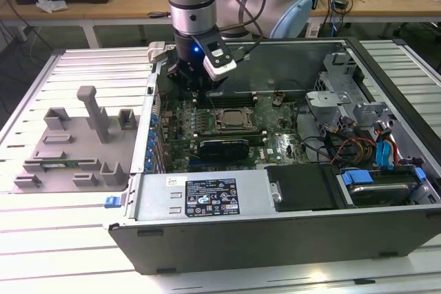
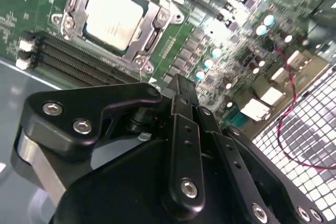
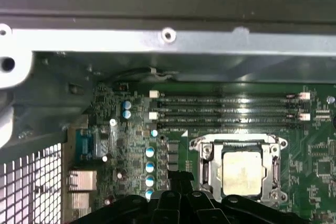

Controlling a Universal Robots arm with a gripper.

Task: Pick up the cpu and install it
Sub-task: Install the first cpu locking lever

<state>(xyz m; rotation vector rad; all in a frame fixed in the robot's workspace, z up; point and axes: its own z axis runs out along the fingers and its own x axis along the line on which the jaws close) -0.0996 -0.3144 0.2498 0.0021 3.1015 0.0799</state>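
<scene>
Your hand, closed and empty, hovers beside the socket frame; the cpu looks seated, so confirm it lies flat.

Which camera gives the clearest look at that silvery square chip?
The second wrist view: the cpu sits large and unobstructed in its socket frame. The first wrist view shows it smaller; the exterior view, tiny on the motherboard.

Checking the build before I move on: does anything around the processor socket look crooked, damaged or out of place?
Nothing stands out. In both wrist views the cpu lies flat and square inside the socket frame, its edges parallel to the frame. The gripper hangs above the motherboard beside the socket, not touching the chip.
</scene>
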